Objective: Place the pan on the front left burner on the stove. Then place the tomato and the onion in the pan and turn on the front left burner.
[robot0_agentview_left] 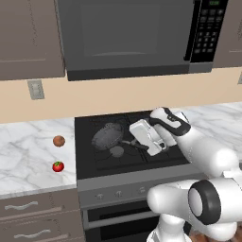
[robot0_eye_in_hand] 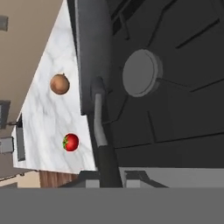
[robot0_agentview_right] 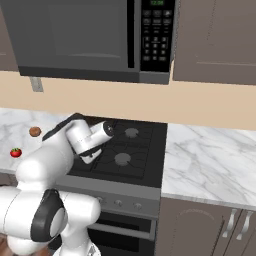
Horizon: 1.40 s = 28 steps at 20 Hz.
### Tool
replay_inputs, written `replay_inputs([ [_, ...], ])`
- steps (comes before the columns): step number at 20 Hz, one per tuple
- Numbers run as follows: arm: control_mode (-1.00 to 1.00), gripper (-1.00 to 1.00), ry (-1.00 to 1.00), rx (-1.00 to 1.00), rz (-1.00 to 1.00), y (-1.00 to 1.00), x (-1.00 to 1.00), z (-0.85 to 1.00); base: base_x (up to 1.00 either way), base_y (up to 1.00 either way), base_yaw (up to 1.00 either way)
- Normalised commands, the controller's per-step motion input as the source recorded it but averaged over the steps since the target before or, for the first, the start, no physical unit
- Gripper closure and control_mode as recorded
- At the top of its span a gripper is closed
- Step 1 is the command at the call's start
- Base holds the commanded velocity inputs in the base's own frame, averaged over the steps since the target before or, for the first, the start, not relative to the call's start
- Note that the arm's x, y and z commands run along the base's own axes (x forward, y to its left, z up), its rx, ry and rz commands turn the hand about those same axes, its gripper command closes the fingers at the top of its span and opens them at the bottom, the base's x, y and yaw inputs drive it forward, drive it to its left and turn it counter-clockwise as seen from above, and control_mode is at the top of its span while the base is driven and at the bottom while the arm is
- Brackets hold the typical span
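My claw [robot0_eye_in_hand: 109, 175]: clamped on the pan's handle, fingers pressed to either side of the thin black bar at the bottom of the hand view; in the left base view my hand sits over the middle of the stove.
Pan [robot0_agentview_left: 108, 134]: held tilted, its bowl raised on edge above the left half of the stove, with the handle running back toward my hand. Whether its low edge touches the grates I cannot tell.
Front left burner [robot0_agentview_left: 116, 151]: its grey cap shows just below the tilted pan bowl in the left base view; in the hand view the cap lies to the right of the pan's rim and is uncovered.
Stove [robot0_agentview_right: 145, 165]: black cooktop with grates, set between two stretches of marble; grey front panel with small knobs below.
Tomato [robot0_agentview_left: 58, 166]: on the marble tabletop [robot0_agentview_left: 28, 151] left of the stove, near the front edge, well apart from the pan.
Onion [robot0_agentview_left: 58, 141]: on the same tabletop, behind the tomato and a little apart from it.
Microwave [robot0_agentview_left: 137, 33]: dark, mounted above the stove, keypad on its right side.
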Motion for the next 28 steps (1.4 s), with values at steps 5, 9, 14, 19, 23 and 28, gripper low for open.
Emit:
replay_inputs([
  [5,-1.00,1.00,0.10,0.01,-0.04,0.00,0.03,-0.22,0.00,0.00,0.00],
  [9,-1.00,1.00,0.15,0.04,-0.03,-0.08,-0.22,-0.07,0.00,0.00,0.00],
  [14,-1.00,1.00,0.10,0.04,-0.03,-0.15,-0.44,-0.10,0.00,0.00,0.00],
  [19,-1.00,1.00,0.01,0.01,-0.02,-0.14,-0.25,-0.12,0.00,0.00,0.00],
  [23,-1.00,1.00,0.01,0.00,-0.03,0.00,0.06,-0.31,0.00,0.00,0.00],
  [28,-1.00,1.00,0.04,0.00,-0.04,0.00,0.19,-0.44,0.00,0.00,0.00],
])
